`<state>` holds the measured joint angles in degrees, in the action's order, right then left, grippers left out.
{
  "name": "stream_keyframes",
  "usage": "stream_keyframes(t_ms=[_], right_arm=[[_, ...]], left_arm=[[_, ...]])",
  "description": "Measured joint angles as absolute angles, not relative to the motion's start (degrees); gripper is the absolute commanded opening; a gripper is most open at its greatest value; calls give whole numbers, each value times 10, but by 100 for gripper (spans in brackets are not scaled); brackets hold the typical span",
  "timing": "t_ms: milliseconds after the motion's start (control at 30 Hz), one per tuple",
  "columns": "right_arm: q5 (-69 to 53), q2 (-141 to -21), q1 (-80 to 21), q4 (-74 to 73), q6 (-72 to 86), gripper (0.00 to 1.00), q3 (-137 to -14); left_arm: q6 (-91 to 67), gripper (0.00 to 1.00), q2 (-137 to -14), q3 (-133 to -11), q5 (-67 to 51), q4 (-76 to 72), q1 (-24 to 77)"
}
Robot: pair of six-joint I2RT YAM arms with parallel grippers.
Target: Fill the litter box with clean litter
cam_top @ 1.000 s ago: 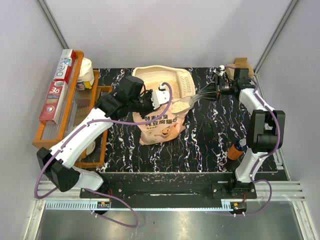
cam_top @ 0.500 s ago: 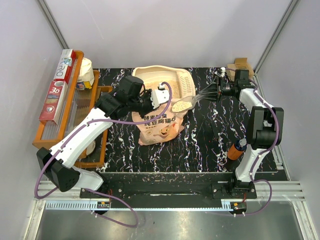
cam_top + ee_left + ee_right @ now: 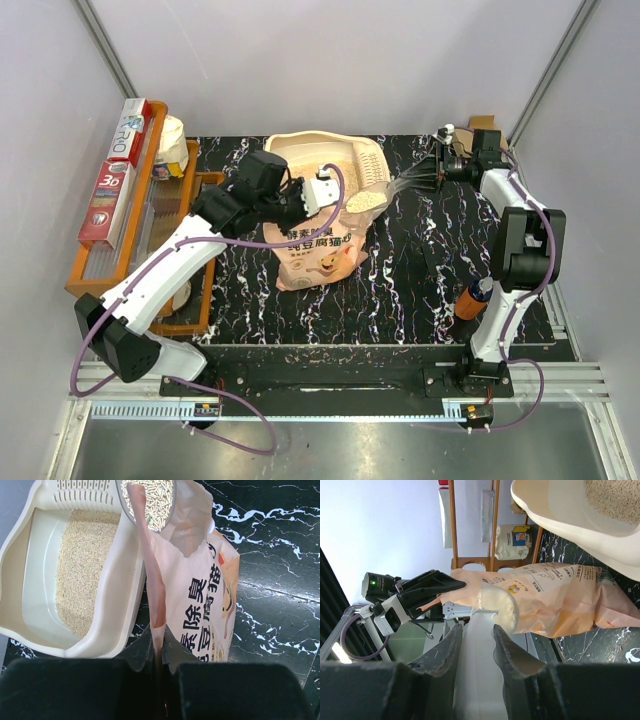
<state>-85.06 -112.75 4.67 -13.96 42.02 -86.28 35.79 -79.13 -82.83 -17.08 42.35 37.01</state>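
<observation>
The cream litter box [image 3: 300, 150] lies at the back of the table, with a layer of clean litter [image 3: 82, 575] on its floor. In front of it stands the pink-and-white bag [image 3: 320, 248]. My left gripper [image 3: 330, 198] is shut on the bag's top edge [image 3: 156, 605] and holds the mouth open. My right gripper [image 3: 432, 176] is shut on the handle of a clear scoop [image 3: 365, 199]. The scoop's bowl [image 3: 150, 500] is full of pale pellets and hangs over the bag's mouth, beside the litter box's rim [image 3: 125, 580].
An orange wooden tray [image 3: 90, 270] with foil boxes [image 3: 118, 175] stands at the left. An orange bottle [image 3: 470, 298] stands by the right arm's base. A cardboard box [image 3: 486, 126] sits at the back right corner.
The right gripper has drawn back a little, moving the loaded scoop towards the litter box. The left gripper has kept its hold on the bag.
</observation>
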Motion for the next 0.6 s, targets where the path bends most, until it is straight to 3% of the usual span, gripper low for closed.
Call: stream_keyframes(t_ms=[400, 600], right_arm=[[-850, -1176, 48, -112, 465, 0, -925], [-850, -1240, 48, 8, 577, 0, -978]], left_arm=[[363, 0, -814, -839, -161, 410, 367], [366, 0, -823, -843, -158, 408, 364]])
